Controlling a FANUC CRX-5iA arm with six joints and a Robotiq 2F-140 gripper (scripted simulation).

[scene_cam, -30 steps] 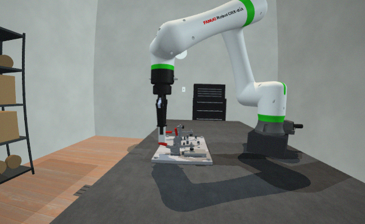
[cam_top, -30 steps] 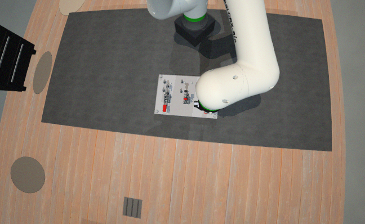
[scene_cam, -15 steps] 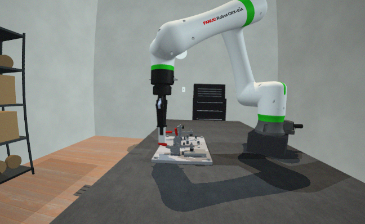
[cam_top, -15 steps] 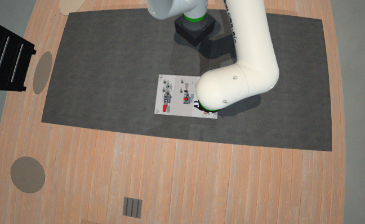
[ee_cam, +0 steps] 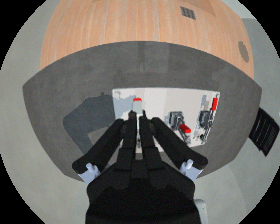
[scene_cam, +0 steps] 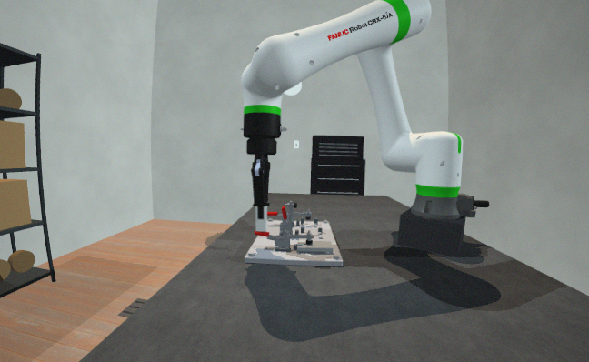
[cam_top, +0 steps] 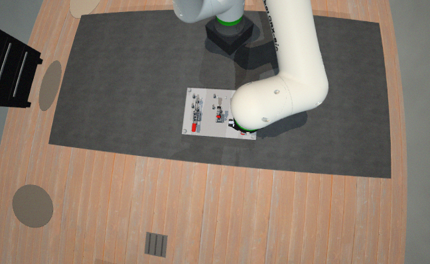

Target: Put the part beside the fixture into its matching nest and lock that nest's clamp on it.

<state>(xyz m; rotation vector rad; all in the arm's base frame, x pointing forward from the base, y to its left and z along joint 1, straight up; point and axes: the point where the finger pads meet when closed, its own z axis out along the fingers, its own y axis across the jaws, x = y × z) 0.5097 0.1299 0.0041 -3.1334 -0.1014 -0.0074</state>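
Observation:
The light fixture plate point(cam_top: 215, 113) lies on the dark mat and carries three nests with red-handled clamps. My gripper point(scene_cam: 260, 225) points straight down over the plate's end far from the robot base, and its fingers are shut with nothing between them. Its tips stand just above a red clamp handle point(scene_cam: 261, 234) that lies low and nearly level. In the wrist view the shut fingers point(ee_cam: 136, 119) point at that handle's red tip point(ee_cam: 136, 100). A flat grey block point(scene_cam: 314, 249), which looks like the part, lies in the nest nearest the exterior camera. In the top view my arm hides this nest.
The two other clamps show a red handle each point(cam_top: 194, 127) point(cam_top: 218, 117); one stands up point(scene_cam: 284, 212). The robot base point(scene_cam: 433, 227) stands on the mat beside the plate. A shelf point(scene_cam: 5, 173) and a black cabinet point(scene_cam: 337, 165) stand off the table.

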